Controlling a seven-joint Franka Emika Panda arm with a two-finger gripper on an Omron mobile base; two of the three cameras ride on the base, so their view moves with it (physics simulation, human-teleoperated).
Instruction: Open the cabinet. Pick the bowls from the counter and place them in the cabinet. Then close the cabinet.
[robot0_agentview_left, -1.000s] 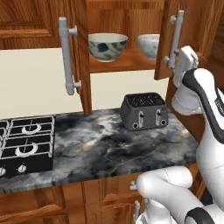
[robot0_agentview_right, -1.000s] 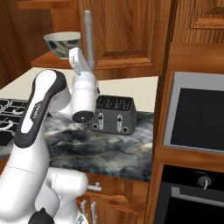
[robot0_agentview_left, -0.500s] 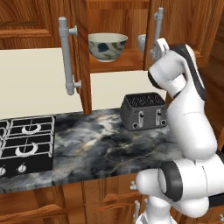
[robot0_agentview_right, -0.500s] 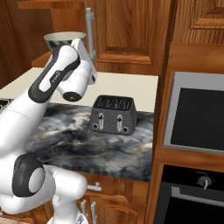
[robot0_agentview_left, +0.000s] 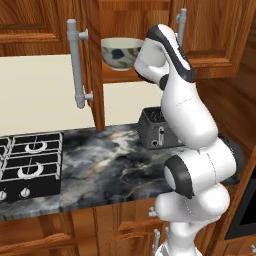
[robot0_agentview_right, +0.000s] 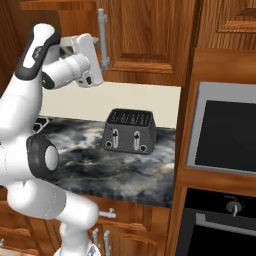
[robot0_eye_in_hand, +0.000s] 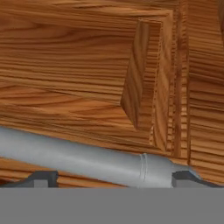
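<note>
We see the reddish-brown wooden wall cabinet (robot0_agentview_left: 215, 35) above the dark veined marble counter (robot0_agentview_left: 115, 165), its left door (robot0_agentview_left: 92, 65) swung open and its right door (robot0_agentview_right: 145, 40) nearly shut. A cream bowl with blue-green leaves (robot0_agentview_left: 121, 52) sits on the shelf inside. The two-finger gripper (robot0_eye_in_hand: 111, 178) stands wide, its dark tips spread along the long silver bar handle (robot0_eye_in_hand: 83, 159) without clamping it. A black toaster (robot0_agentview_right: 129, 131) stands on the counter. We read no writing anywhere.

Cabinet (robot0_agentview_left: 95, 60) left door open, patterned bowl (robot0_agentview_left: 121, 53) inside
</note>
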